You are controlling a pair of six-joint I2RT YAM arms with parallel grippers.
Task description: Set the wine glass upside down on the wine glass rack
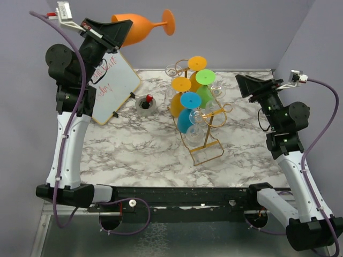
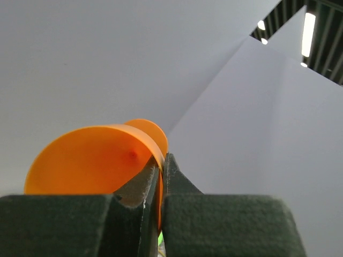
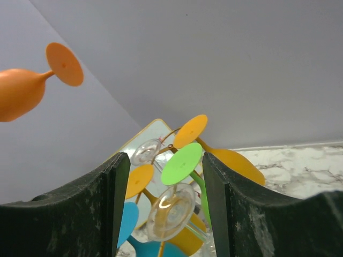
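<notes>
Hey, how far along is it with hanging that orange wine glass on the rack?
Done: the orange wine glass is off the table, pinched at its rim by the left gripper, held high and sideways. In hand: it is well short of the wine glass rack, which already carries other coloured glasses. Left: turn it foot-up and hang it there. The right gripper hangs open, empty.

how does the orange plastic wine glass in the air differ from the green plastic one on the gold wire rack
The orange plastic wine glass lies sideways in mid-air, pinched by the left gripper; the green plastic wine glass hangs upside down on the gold wire rack, ungripped. Both are stemmed.
</notes>
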